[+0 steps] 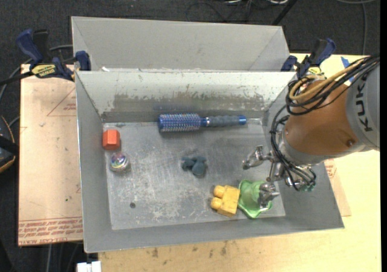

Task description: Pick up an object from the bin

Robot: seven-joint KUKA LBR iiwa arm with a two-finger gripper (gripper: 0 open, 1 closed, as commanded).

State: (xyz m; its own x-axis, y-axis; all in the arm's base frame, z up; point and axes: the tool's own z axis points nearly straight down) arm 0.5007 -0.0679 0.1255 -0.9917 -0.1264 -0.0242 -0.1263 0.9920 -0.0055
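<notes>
Arm enters the grey bin (pixel 158 204) from the right, its orange-covered wrist (pixel 320 129) bent down over the near right corner, cables looped on top. Gripper (pixel 262 176) sits low, just right of and above the yellow block (pixel 225 199). Its two metal fingers stand spread apart with nothing seen between them. The nearer fingertip (pixel 268 191) is at the right edge of a green crumpled piece (pixel 250 199), which touches the yellow block's right side. Contact between fingertip and green piece: cannot tell. Dark blue-grey lump (pixel 195 165): up and left of the yellow block. Blue hairbrush (pixel 199 122): well beyond the block, along the far wall. Orange cube (pixel 110 138) and small round toy (pixel 119 162): far left of it.
</notes>
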